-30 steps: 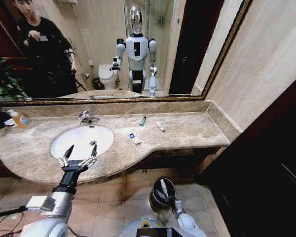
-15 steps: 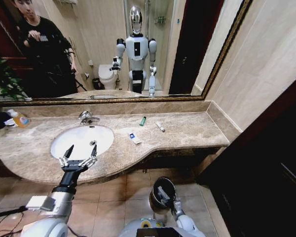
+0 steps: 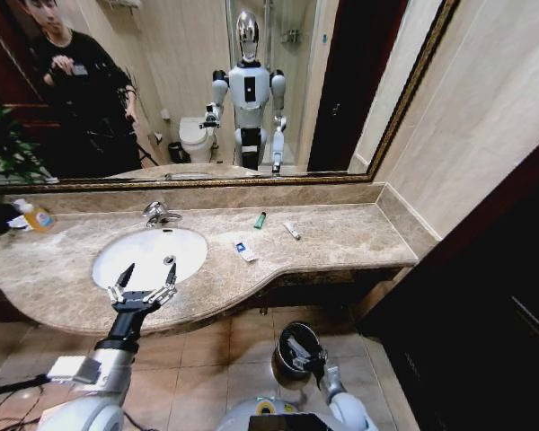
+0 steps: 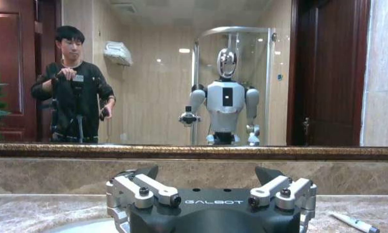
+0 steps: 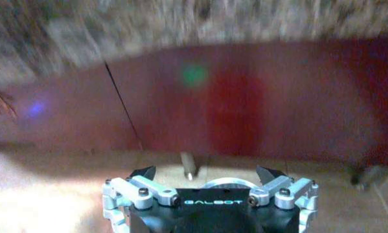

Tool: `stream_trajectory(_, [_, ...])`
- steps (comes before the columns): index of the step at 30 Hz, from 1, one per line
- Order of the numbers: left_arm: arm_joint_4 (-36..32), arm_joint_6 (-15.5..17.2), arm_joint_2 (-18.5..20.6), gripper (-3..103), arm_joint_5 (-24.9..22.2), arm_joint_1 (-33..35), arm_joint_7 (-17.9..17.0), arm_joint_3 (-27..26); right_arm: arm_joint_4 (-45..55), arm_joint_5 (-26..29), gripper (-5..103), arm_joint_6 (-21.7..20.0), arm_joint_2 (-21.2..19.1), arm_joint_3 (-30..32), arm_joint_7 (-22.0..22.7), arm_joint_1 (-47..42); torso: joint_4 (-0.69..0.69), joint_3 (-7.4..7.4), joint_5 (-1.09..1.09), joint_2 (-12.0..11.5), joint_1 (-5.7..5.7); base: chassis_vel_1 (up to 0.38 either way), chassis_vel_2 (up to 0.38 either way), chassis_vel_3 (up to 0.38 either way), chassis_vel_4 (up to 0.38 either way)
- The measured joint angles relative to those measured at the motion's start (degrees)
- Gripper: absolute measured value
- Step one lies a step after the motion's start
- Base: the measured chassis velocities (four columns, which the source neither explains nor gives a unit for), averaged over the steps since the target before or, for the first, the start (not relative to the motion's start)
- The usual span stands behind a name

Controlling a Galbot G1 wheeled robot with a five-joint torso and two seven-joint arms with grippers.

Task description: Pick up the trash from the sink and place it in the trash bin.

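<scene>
Left claw (image 3: pixel 145 277) hovers spread wide and empty at the sink (image 3: pixel 117 260) front rim, lower left. Right claw (image 3: pixel 316 361), open and empty, hangs over the trash bin (image 3: pixel 292 346) at bottom centre. Trash (image 3: pixel 244 250) lies mid-frame on the worktop (image 3: pixel 341 235).

Right arm draws back at the bin

Down by the floor, the right gripper (image 3: pixel 318 363) sits higher and nearer the robot's body than a second ago, now at the near rim of the trash bin (image 3: pixel 287 337) instead of over its mouth. More of the bin's inside shows, with a pale item lying in it. The right wrist view is smeared by motion.
</scene>
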Motion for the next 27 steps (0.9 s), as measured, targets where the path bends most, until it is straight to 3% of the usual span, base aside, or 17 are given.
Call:
stream_trajectory(5, [-0.01, 0.00, 0.00, 100, 0.00, 0.00, 0.00, 0.00, 10.37, 2.15, 100, 1.14, -3.18, 0.58, 0.20, -5.41, 0.00, 0.00, 0.00, 0.00, 0.00, 0.000, 0.000, 0.000, 0.000])
stream_trajectory(12, [-0.01, 0.00, 0.00, 100, 0.00, 0.00, 0.00, 0.00, 21.41, 2.54, 100, 1.88, -4.73, 2.17, 0.70, -9.46, 0.00, 0.00, -0.01, 0.00, 0.00, 0.000, 0.000, 0.000, 0.000])
stream_trajectory(19, [0.00, 0.00, 0.00, 100, 0.00, 0.00, 0.00, 0.00, 31.61, 2.76, 100, -4.35, -5.31, 1.48, 1.55, -5.76, 0.00, 0.00, -0.01, 0.00, 0.00, 0.000, 0.000, 0.000, 0.000])
stream_trajectory(27, [-0.01, 0.00, 0.00, 100, 0.00, 0.00, -0.01, 0.00, 29.97, 3.61, 100, -11.11, -9.29, -4.13, 1.06, 6.45, 0.00, 0.01, 0.00, 0.00, 0.01, 0.000, 0.000, 0.000, 0.000])
